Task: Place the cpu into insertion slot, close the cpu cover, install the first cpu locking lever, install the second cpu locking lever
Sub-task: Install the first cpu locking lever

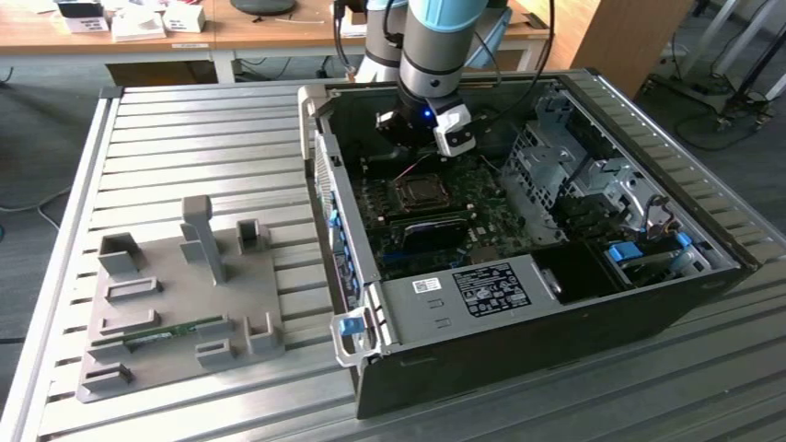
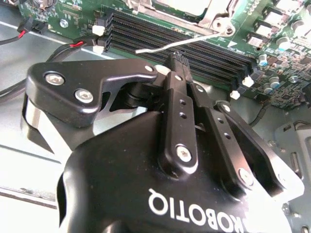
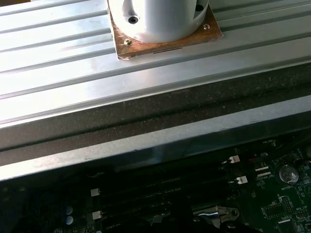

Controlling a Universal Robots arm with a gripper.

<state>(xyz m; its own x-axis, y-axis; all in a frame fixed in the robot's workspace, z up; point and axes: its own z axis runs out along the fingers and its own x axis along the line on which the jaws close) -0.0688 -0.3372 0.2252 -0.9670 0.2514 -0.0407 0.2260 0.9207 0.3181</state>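
The open computer case (image 1: 528,354) on the slatted desk (image 1: 184,129) has free room above its board, hemmed by the case walls. Further in, the cpu (image 2: 181,4) lies in the insertion slot (image 1: 424,191), framed by the cpu cover (image 2: 208,17), and a thin locking lever (image 2: 181,42) juts loose over the memory slots (image 2: 141,34). Nearer the far wall hangs the tool (image 2: 178,59), fingers together, tips just beside that lever.

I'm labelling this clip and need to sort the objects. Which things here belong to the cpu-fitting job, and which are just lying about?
Job in hand:
- insertion slot
- cpu cover
- locking lever
- pincer, shut and empty

Lying about:
- grey fixture tray
- green memory stick on that tray
- black memory slots
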